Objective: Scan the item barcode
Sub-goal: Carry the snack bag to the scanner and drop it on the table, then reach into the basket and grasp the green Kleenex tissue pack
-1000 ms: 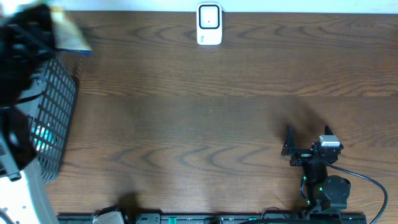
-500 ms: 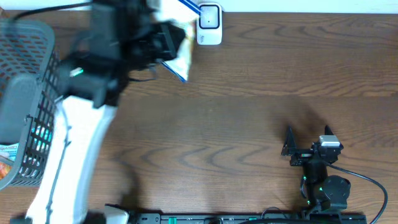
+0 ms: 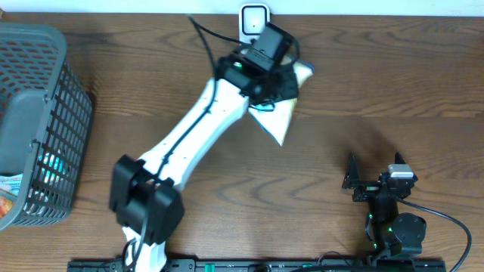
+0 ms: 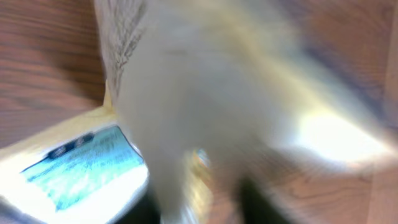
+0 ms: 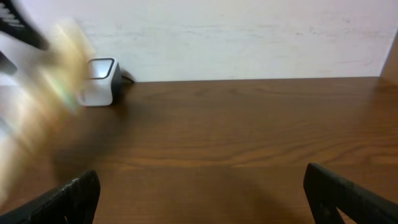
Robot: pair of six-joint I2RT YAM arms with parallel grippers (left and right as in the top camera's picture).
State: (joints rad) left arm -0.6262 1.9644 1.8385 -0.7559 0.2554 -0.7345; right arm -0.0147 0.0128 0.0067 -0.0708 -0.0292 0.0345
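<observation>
Since half a second ago the left arm [image 3: 195,130] has swung from beside the basket [image 3: 64,113] across to the right, and the packet [image 3: 281,121] has travelled with it from left of the scanner [image 3: 250,15] to a spot below and right of it.

Left arm pose: stretched out on a long diagonal over the table [image 3: 318,204], shoulder joint low on the left, white link rising to the upper centre, wrist bent just in front of the scanner and covering its lower part.

Left gripper [image 3: 277,80]: dark head sits on the upper end of the packet. Packet is cream-coloured, pointing down and right from the head, its lower corner over bare wood. Jaw gap cannot be read: overhead view hides it under the wrist, and the left wrist view is smeared with motion blur. Whether the packet is clamped cannot be told.

Left wrist view: pale blurred mass fills the centre; one sharper patch of the packet [image 4: 84,163] with a blue printed panel at lower left, wood grain behind.

Right arm: folded low at the near right edge, well apart from the packet. Right gripper [image 3: 374,172] spread wide, nothing between the fingers [image 5: 71,198].

Right wrist view: scanner [image 5: 101,79] stands upright at the far edge by the wall; blurred packet [image 5: 59,59] just left of it.
</observation>
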